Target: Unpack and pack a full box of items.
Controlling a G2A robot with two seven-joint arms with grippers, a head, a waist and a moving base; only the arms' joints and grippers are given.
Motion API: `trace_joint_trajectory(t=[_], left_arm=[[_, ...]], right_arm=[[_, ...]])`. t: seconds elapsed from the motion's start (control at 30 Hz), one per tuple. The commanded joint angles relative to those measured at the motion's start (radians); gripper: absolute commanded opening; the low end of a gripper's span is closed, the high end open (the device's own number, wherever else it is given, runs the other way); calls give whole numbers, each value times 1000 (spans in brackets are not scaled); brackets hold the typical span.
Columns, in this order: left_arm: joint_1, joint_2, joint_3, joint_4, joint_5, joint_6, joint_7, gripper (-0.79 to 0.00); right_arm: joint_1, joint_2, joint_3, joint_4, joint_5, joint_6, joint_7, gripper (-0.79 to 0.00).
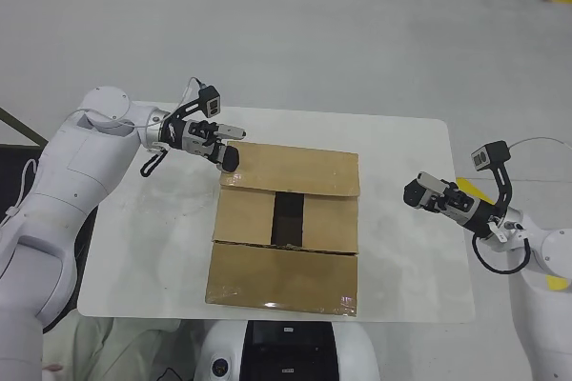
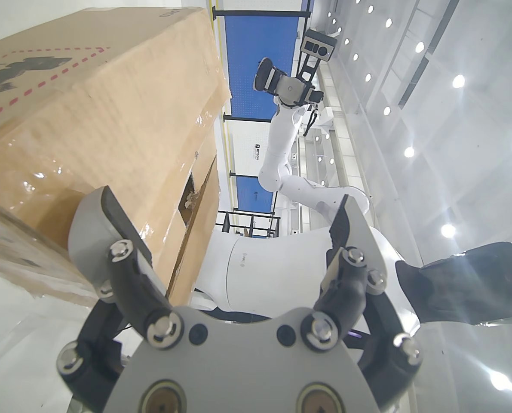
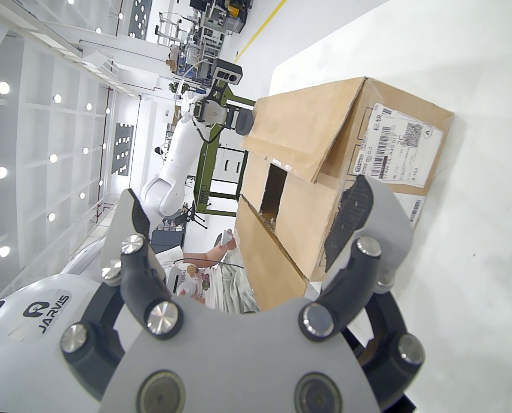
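The box (image 1: 281,276) sits midway across the bench (image 1: 410,276), close to its near edge, flaps (image 1: 296,170) folded in with a dark gap (image 1: 288,219) between them. Right of it, well apart, the right end effector (image 1: 413,193) hangs open (nothing held). At the box's far-left corner the left end effector (image 1: 229,145) is open too, just beside the cardboard.

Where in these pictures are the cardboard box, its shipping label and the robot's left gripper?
cardboard box (image 1: 286,170): top view, on its far flap.
shipping label (image 3: 393,143): right wrist view, middle of the white sticker.
left gripper (image 2: 225,197): left wrist view, midway between its open fingertips.
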Motion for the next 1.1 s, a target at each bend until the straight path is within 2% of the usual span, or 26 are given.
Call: trace_joint_trajectory(t=[0.0,0.2,0.43,0.73,0.87,1.07], left_arm=[[0,0,0,0,0,0,0,0],[0,0,0,0,0,0,0,0],[0,0,0,0,0,0,0,0],[0,0,0,0,0,0,0,0],[0,0,0,0,0,0,0,0],[0,0,0,0,0,0,0,0]], right_arm=[[-7,0,-5,-2,-8,13,-14,0],[-46,9,12,-8,-13,64,-11,0],[-152,17,46,-43,44,93,26,0],[-305,17,38,-107,34,29,-10,0],[-355,16,27,-113,64,-36,-18,0],[-412,18,-18,-114,17,-87,4,0]])
